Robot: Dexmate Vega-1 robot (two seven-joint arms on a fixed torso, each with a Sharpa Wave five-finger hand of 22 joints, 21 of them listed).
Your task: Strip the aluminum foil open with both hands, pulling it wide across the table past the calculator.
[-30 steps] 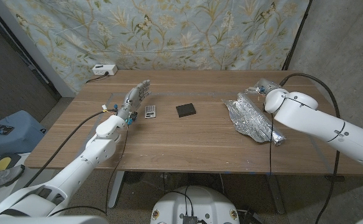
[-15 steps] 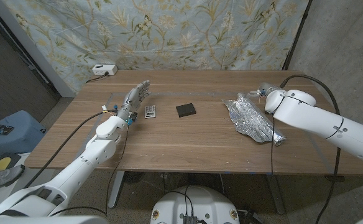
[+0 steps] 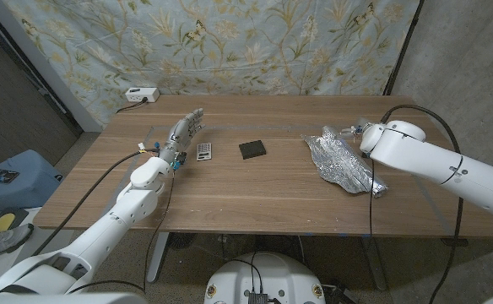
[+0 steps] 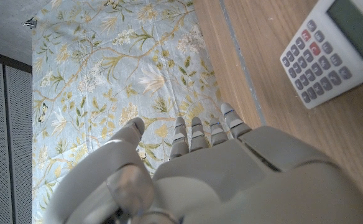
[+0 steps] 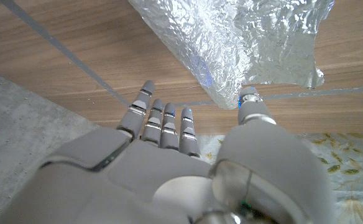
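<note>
Crumpled aluminum foil (image 5: 243, 43) at right hand (image 5: 169, 162) fingertips, fingers spread, nothing held

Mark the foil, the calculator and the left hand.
aluminum foil (image 3: 341, 160): head view, middle of the crumpled sheet.
calculator (image 3: 203, 151): head view, centre of its face.
left hand (image 3: 184, 131): head view, middle of the hand.

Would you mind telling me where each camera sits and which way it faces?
Head view: on the robot's head, looking down at the table; both arms show.
Left wrist view: behind the left hand, facing the calculator and curtain.
Right wrist view: behind the right hand, facing the foil.
Shared: head and left wrist views both show the calculator; head and right wrist views both show the foil.
</note>
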